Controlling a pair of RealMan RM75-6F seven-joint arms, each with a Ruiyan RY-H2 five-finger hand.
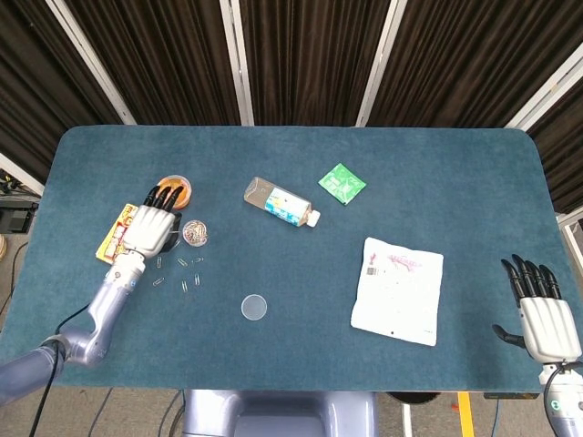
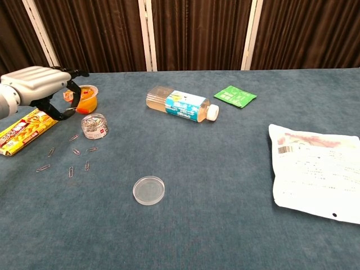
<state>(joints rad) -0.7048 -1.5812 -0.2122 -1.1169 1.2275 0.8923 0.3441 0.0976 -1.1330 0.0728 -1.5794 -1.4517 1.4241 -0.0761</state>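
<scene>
We are seeing loose metal paper clips [image 2: 72, 159] lying near the yellow snack packet [image 2: 21, 131] while our left hand [image 2: 42, 84], thumb and finger pinching a paper clip, is hovering over the orange jelly cup [image 2: 85, 99].

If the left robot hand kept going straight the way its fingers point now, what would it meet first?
Most likely the orange jelly cup: the left robot hand points up-table with its fingertips already over the cup's near edge. Its height above the cup is unclear, so it might pass over.

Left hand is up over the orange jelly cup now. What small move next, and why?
Probably lower the left hand a little and close the fingers around the jelly cup. In the chest view the hand is partly closed, its fingers reach over the cup's rim, and it holds a paper clip. The clip jar stands close by, so a short move will do.
</scene>
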